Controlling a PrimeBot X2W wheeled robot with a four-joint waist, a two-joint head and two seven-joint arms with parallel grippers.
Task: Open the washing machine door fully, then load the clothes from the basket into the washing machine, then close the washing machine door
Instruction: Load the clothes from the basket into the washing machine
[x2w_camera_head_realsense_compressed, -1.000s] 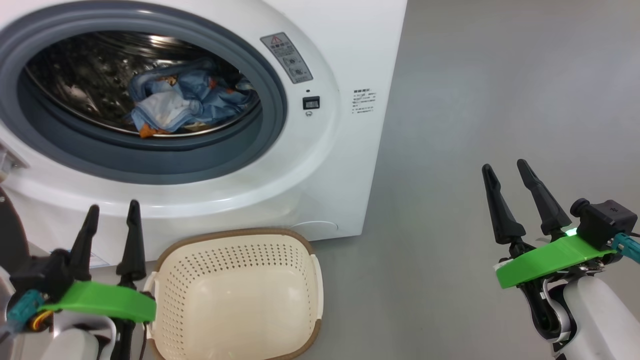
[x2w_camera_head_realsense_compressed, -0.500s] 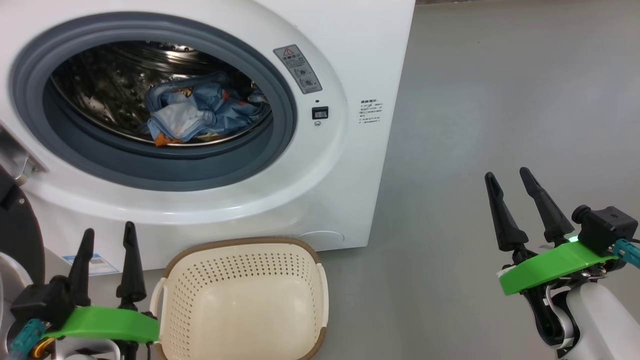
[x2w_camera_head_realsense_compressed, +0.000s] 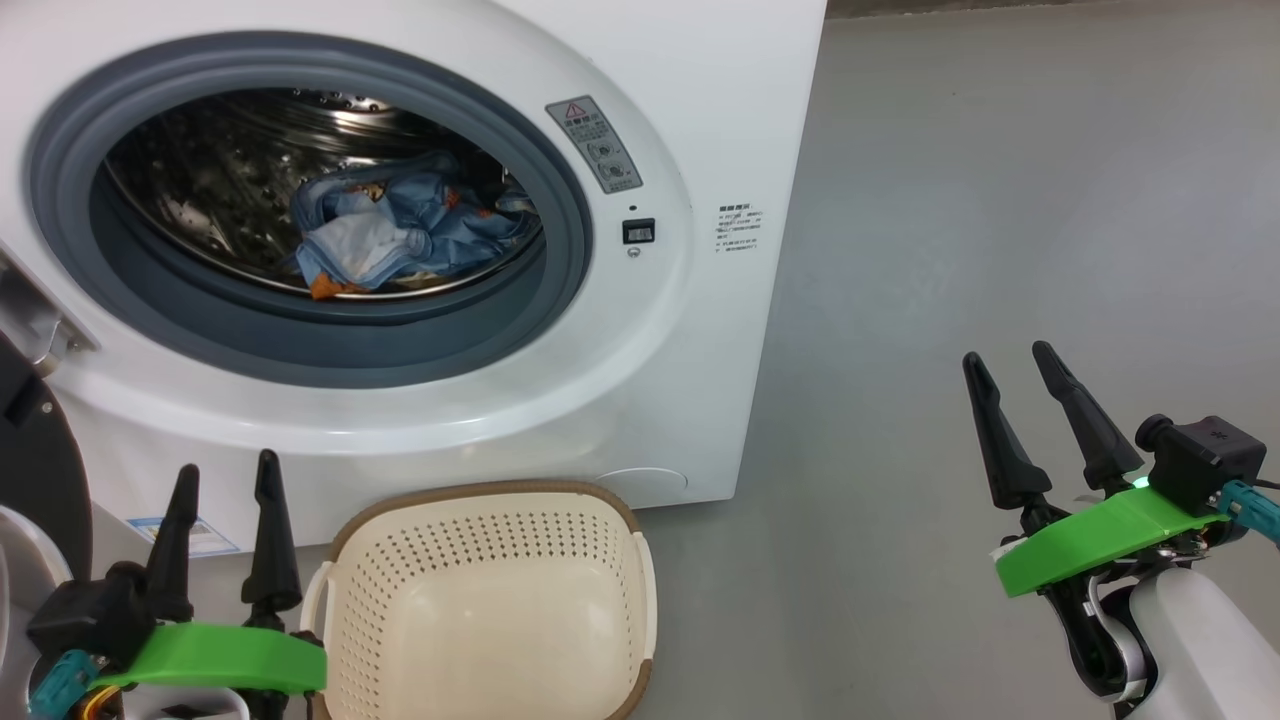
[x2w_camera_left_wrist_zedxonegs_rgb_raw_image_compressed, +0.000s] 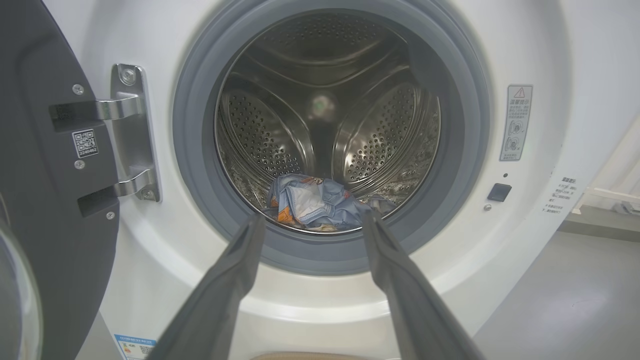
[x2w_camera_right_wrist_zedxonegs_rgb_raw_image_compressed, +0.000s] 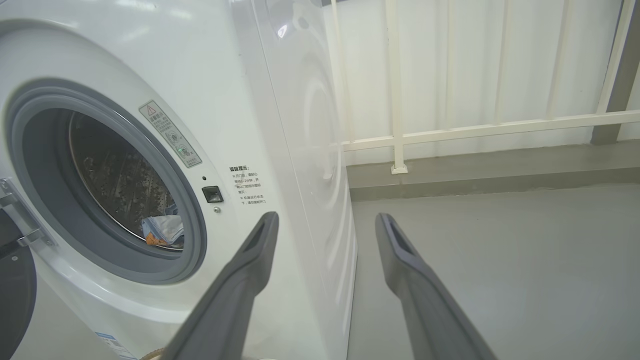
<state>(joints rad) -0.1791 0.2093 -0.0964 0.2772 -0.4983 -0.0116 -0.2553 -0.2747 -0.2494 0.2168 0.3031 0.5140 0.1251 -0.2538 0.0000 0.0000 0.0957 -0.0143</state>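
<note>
Floor (x2w_camera_head_realsense_compressed: 950, 200) flanks basket (x2w_camera_head_realsense_compressed: 480, 492); door (x2w_camera_left_wrist_zedxonegs_rgb_raw_image_compressed: 30, 200) seemingly wide.

The washing machine (x2w_camera_head_realsense_compressed: 700, 90) is glossy white, its gasket (x2w_camera_head_realsense_compressed: 60, 220) is mid grey, and its drum (x2w_camera_left_wrist_zedxonegs_rgb_raw_image_compressed: 390, 130) is shiny steel dotted with rows of small holes. The clothes (x2w_camera_head_realsense_compressed: 400, 230) are light blue with small orange-brown figures and a white patch. The washing machine door (x2w_camera_left_wrist_zedxonegs_rgb_raw_image_compressed: 45, 225) is black. The basket (x2w_camera_head_realsense_compressed: 480, 540) is cream with hole-patterned walls and a brown rim. The floor (x2w_camera_head_realsense_compressed: 1000, 200) is plain grey. The left gripper (x2w_camera_head_realsense_compressed: 227, 465) and right gripper (x2w_camera_head_realsense_compressed: 1006, 353) have black fingers over bright green brackets.
</note>
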